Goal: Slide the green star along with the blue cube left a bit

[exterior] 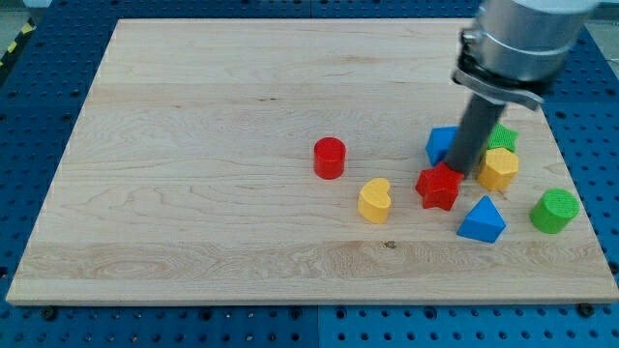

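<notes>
The blue cube (441, 144) sits at the view's right, partly hidden behind my rod. The green star (504, 137) shows only as a green edge to the right of the rod, just above the yellow hexagon block (498, 169). My tip (465, 174) rests on the board between the blue cube and the yellow hexagon block, just above the red star (438, 187). Whether the tip touches the blue cube cannot be told.
A red cylinder (329, 158) stands mid-board. A yellow heart (374, 200) lies to the left of the red star. A blue triangle (482, 221) and a green cylinder (554, 211) lie near the board's lower right edge. The wooden board (213, 116) sits on a blue pegboard.
</notes>
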Controlling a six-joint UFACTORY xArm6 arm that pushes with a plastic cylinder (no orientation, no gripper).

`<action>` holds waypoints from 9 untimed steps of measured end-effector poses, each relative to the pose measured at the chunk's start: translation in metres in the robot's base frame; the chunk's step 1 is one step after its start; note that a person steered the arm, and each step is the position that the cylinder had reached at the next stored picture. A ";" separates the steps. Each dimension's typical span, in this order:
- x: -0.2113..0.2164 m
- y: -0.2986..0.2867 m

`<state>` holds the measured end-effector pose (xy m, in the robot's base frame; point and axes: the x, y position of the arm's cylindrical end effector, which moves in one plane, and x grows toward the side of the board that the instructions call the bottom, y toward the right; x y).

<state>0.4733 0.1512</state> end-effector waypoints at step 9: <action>-0.022 0.193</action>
<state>0.4514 0.3443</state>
